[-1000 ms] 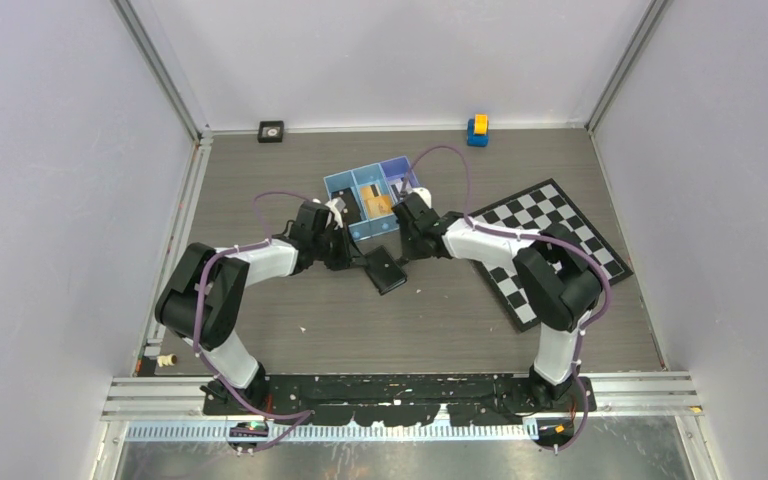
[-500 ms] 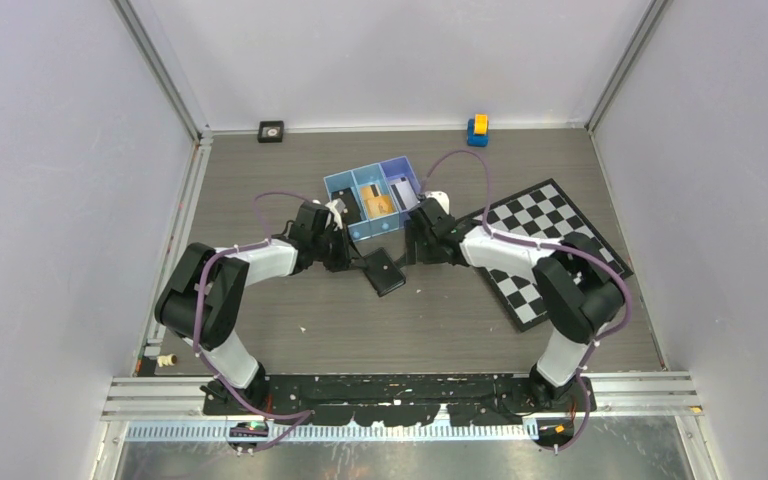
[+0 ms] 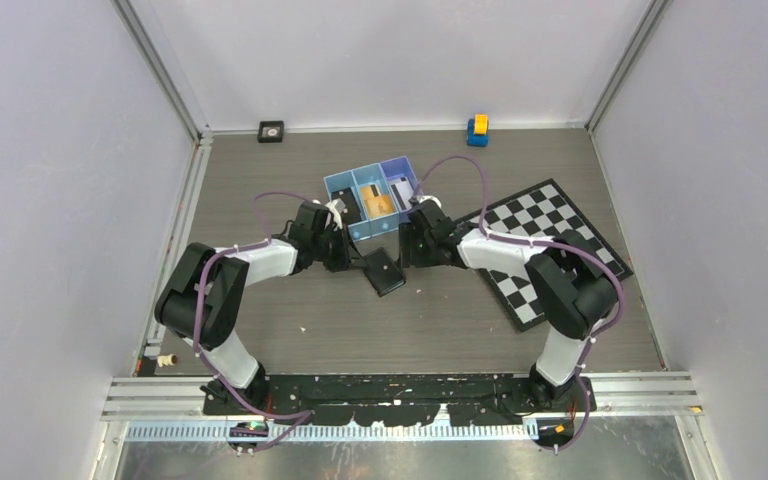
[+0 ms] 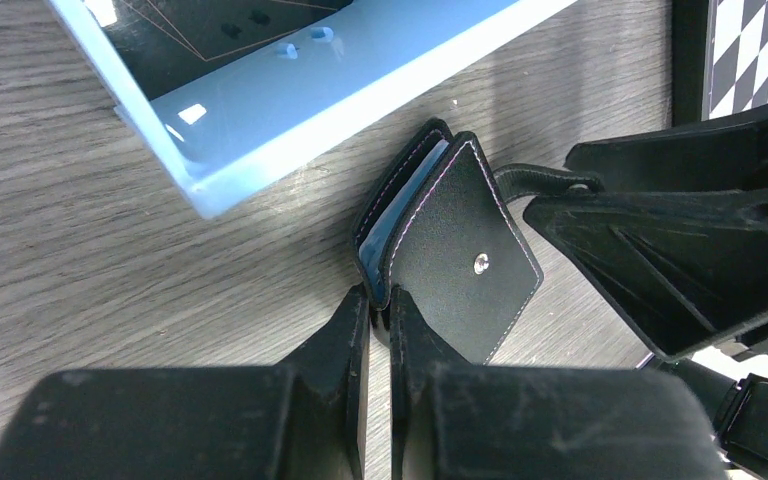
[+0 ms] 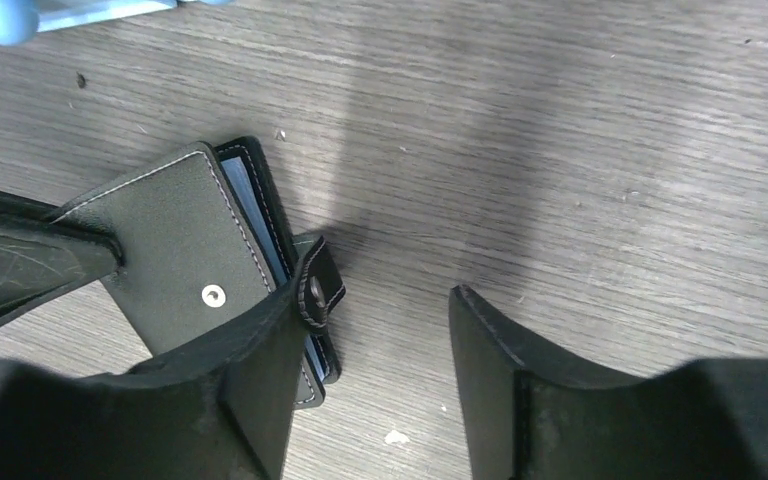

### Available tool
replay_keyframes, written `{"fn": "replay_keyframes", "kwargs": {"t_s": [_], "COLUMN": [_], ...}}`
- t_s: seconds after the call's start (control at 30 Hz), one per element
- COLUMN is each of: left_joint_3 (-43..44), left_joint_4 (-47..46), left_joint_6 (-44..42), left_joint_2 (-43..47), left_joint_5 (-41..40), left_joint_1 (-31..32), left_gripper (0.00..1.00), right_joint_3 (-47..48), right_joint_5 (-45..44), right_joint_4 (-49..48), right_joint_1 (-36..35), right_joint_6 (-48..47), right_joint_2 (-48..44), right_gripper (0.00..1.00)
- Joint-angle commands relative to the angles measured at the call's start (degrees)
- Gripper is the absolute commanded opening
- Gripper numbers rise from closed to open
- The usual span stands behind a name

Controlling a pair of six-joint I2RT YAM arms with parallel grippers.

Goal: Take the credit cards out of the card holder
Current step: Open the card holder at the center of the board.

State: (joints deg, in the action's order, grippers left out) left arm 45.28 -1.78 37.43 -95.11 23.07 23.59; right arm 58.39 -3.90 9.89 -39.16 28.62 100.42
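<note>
- Left gripper point(image 4: 380, 298), lower centre of its wrist view: fingers pressed almost together, clamped on the near edge of the card holder point(image 4: 460, 250).
- Holder lies on the table point(image 3: 440, 320) at mid-frame in the top view. It is slightly open, with pale blue showing inside, just below the blue tray point(image 4: 380, 90).
- Orange-gold credit card point(image 3: 376, 203) sits in the tray's middle compartment.
- Right gripper point(image 5: 375, 300): fingers well apart, grasping nothing. One finger point(image 5: 250, 390) is at the holder's strap tab point(image 5: 320, 287), contact unclear; the other is over bare wood.

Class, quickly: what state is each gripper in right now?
Left gripper: shut on the card holder.
Right gripper: open, holding nothing.
</note>
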Motion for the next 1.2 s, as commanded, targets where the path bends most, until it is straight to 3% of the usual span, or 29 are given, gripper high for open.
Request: {"fn": "replay_keyframes", "kwargs": {"t_s": [0.0,0.13,0.23,0.3,0.43,0.57,0.6,0.7,0.73,1.17], "left_joint_3": [0.6,0.7,0.7,0.6,0.3,-0.7,-1.3,-3.2,-3.5,-5.1], "left_joint_4": [1.2,1.0,1.3,1.5,1.6,0.9,0.0,-3.8,-4.3,-10.3], "left_joint_6": [-1.2,-1.1,-0.9,-0.7,-0.6,0.2,0.7,1.9,2.0,4.6], "left_joint_2": [0.1,-0.1,0.0,0.5,1.7,3.1,3.6,5.2,5.7,5.4], "left_joint_5": [0.7,0.8,0.9,0.6,-0.5,0.4,1.2,4.1,4.4,9.6], "left_joint_1": [-0.1,-0.1,-0.1,-0.1,-0.1,-0.1,-0.1,-0.1,-0.1,0.0], "left_gripper": [0.0,0.0,0.0,0.03,0.12,0.33,0.39,0.7,0.75,0.98], "right_joint_3": [2.5,3.9,5.7,4.8,-0.1,-5.6,-6.5,-7.9,-8.3,-9.2], "right_joint_5": [2.0,4.2,8.9,10.3,9.6,11.5,12.3,13.6,13.9,15.9], "right_joint_4": [-2.1,-3.4,-2.9,-4.0,-9.4,-16.4,-17.6,-19.7,-20.3,-22.9], "right_joint_1": [-0.2,-0.2,-0.2,-0.2,-0.2,-0.2,-0.3,-0.3,-0.3,-1.6], "right_joint_6": [0.3,-1.2,-1.6,-1.3,-0.6,1.4,1.6,1.9,2.1,2.1], "right_joint_2": [1.0,4.5,6.8,5.7,-0.5,-6.7,-7.8,-9.8,-10.1,-11.1], "right_gripper": [0.52,0.32,0.08,0.01,0.01,0.01,0.01,0.01,0.0,0.01]}}
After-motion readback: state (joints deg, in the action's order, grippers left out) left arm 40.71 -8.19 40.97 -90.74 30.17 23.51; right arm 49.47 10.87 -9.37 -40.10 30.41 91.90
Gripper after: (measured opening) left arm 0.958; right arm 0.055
